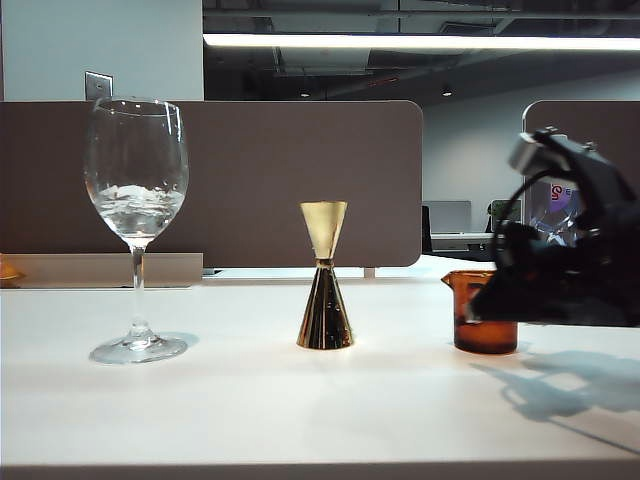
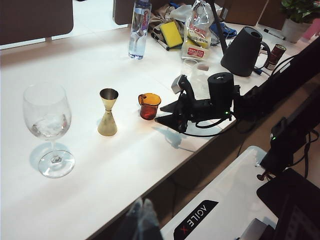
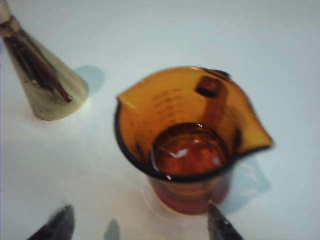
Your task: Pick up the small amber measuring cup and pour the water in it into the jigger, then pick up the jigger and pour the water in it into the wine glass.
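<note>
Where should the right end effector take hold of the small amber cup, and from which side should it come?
Probably by the round wall of the amber measuring cup, below the rim, coming level from its right in the exterior view. The cup stands upright with water, so a side grip keeps it level. The right end effector is open there already, and the jigger stands clear.

Exterior: sits at table-edge height, faces level across the table (image 1: 250,400); glass (image 1: 136,225) at 9 o'clock, jigger (image 1: 325,290) central, cup (image 1: 484,312) at 3 o'clock, right gripper (image 1: 480,305) just beside it.
Left wrist: high and far back, looks down slantwise over the whole table (image 2: 90,75); right gripper (image 2: 162,120) near centre, left gripper (image 2: 142,212) blurred at 6 o'clock.
Right wrist: very near, looks steeply down into the cup (image 3: 192,145); jigger (image 3: 42,82) at 10 o'clock, fingertips (image 3: 55,225) at the lower edge.
Shared: cup and jigger appear in all three; glass (image 2: 47,127) only in exterior and left wrist.
</note>
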Motion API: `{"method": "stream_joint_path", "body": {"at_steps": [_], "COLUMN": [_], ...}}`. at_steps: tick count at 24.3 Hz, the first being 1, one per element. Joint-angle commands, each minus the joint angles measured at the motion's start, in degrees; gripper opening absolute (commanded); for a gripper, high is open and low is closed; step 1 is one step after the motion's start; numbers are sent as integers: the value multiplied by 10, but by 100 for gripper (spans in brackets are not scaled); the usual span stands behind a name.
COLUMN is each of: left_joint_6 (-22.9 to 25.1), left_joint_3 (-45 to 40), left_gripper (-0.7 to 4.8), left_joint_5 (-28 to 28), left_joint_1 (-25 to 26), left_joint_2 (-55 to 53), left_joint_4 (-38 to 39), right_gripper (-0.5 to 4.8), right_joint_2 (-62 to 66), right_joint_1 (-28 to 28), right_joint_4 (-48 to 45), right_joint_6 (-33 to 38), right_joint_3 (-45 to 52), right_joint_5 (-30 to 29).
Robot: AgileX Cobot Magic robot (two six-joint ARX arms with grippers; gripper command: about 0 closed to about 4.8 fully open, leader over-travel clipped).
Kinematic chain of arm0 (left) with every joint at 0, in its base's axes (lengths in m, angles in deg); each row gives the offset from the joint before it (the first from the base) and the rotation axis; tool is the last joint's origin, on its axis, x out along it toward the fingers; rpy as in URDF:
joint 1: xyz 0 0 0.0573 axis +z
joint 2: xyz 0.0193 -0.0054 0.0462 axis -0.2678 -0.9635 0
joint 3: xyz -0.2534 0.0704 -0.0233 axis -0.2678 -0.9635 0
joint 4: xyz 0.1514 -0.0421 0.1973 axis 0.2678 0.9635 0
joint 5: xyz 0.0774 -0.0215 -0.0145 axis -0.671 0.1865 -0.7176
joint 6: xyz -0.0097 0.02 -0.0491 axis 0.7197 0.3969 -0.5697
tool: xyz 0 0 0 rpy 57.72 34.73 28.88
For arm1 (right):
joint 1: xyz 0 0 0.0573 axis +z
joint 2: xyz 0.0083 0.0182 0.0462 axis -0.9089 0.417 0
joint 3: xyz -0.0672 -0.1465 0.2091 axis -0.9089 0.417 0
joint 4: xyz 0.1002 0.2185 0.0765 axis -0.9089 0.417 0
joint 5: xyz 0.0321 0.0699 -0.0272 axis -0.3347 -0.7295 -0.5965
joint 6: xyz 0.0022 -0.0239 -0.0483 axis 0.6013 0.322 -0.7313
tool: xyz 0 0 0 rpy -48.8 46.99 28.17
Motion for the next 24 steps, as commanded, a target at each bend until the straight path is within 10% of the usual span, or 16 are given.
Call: {"method": "stream_joint_path", "body": {"at_steps": [1,24], "left_joint_6": [2,2], "left_joint_3": [2,2], "left_gripper": [-2,-2], "left_joint_5": [2,2], "left_joint_1": [0,0], "left_joint_2": [0,0], "left_joint_4": [1,1], "right_gripper": [401,422], "right_joint_2": [21,139], "right_joint_1": [11,14], "right_joint_4": [-12,-51], "right_joint_6": [-3,-3], "right_joint_3": [-17,-103], "right_joint_5": [27,88]}}
